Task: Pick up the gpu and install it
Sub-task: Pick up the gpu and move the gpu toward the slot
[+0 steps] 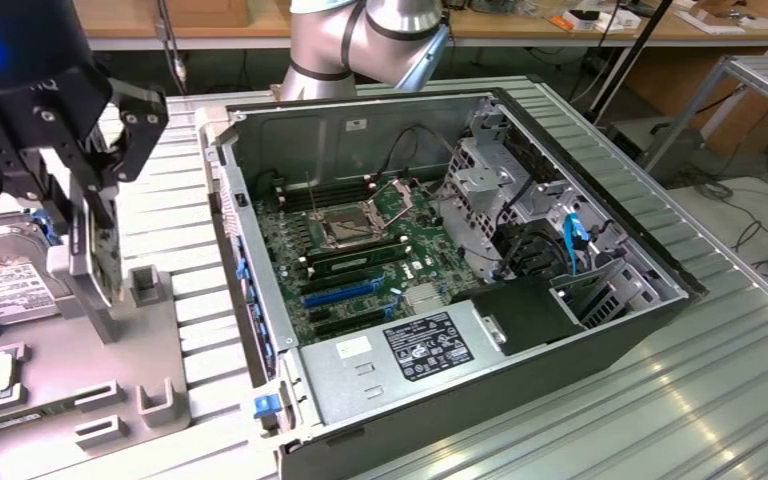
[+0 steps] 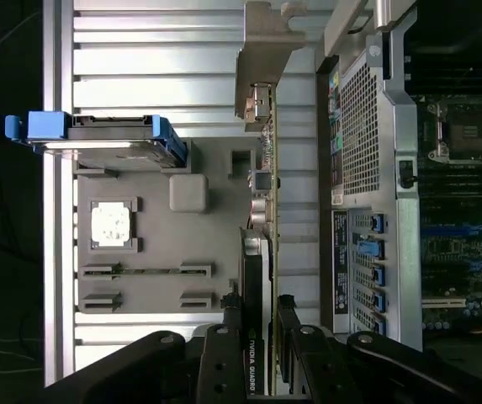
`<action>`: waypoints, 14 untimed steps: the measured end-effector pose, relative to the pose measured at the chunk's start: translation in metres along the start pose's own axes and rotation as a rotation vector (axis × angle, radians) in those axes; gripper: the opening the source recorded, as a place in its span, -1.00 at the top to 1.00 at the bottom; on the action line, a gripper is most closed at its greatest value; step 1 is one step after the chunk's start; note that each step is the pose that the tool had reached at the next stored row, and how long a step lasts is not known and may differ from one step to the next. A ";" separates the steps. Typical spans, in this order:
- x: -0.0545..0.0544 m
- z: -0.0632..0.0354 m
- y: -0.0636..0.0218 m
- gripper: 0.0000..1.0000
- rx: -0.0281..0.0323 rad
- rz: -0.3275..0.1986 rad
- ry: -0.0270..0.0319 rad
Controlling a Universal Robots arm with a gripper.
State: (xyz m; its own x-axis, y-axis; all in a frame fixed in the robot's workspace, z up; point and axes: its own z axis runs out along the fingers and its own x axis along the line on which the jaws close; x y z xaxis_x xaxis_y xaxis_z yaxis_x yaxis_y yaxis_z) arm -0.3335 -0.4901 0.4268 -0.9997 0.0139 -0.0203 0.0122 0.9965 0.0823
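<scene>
Card in my grip, beside the open case

My pincer (image 2: pixel 258 303) is clenched partway on the gpu (image 2: pixel 257 252), one finger (image 2: pixel 230 337) on the black cooler face and the other on the bare board face. The card hangs on edge from me, its silver bracket (image 2: pixel 266 50) at the far end. I judge the step in hand to be getting the card away from its holder, and doing it well means a firm, square squeeze on both faces so the thin board does not twist. It also means holding the card upright and moving along its own plane, so that the bracket tip does not catch on anything. From these views I cannot tell whether the card's lower edge is clear of the grey parts tray (image 2: pixel 156 269).

On that tray, a processor chip (image 2: pixel 110 225) sits in its pocket, and a hard drive (image 2: pixel 110 139) in blue rails lies further along. Just beside the card on the other side stands the computer case (image 2: pixel 367 168), its vented rear wall facing me. In the exterior view the case lies open with the motherboard (image 1: pixel 371 250) exposed, and the blue expansion slots (image 1: pixel 344 290) look unoccupied
</scene>
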 end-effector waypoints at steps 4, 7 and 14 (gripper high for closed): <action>0.000 -0.0236 0.0020 0.46 -0.0015 0.000 0.0000; -0.001 -0.0263 0.0022 0.46 -0.0018 0.000 0.0001; -0.002 -0.0264 0.0022 0.46 -0.0024 0.001 0.0000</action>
State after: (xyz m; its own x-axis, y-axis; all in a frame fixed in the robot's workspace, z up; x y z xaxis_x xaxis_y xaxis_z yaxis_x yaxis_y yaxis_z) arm -0.3322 -0.4901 0.4533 -0.9997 0.0147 -0.0202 0.0129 0.9963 0.0848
